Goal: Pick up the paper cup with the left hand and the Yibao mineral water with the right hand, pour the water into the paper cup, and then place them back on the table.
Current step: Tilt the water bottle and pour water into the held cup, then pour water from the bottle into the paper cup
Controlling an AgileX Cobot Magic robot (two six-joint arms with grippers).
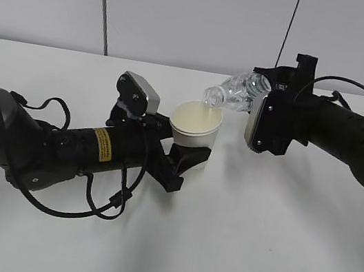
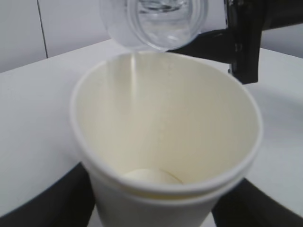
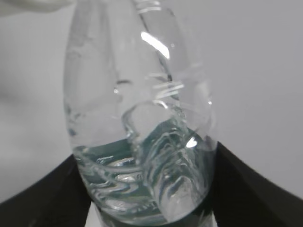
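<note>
Cup (image 1: 195,126), off-white paper, sits clamped between the left fingers (image 1: 180,155), raised clear of the worktop (image 1: 234,242). Bottle (image 1: 238,92) is clamped in the right fingers (image 3: 236,189), tipped with its open mouth just above the cup's far rim.

Risks, as judged:
- Mouth sits at the rim edge, not over the cup's centre; a small drift away from the left fingers would likely send water down the outside wall onto the worktop.
- A steeper tilt could bring a gulping surge that overshoots the cup.
- Paper wall is soft; a tighter squeeze from the left fingers may deform the rim.

Contents: a thin stream appears to run down the cup's inner wall; a little seems to have pooled at the bottom. Bottle holds water pooled near the right fingers, neck end mostly air.
</note>
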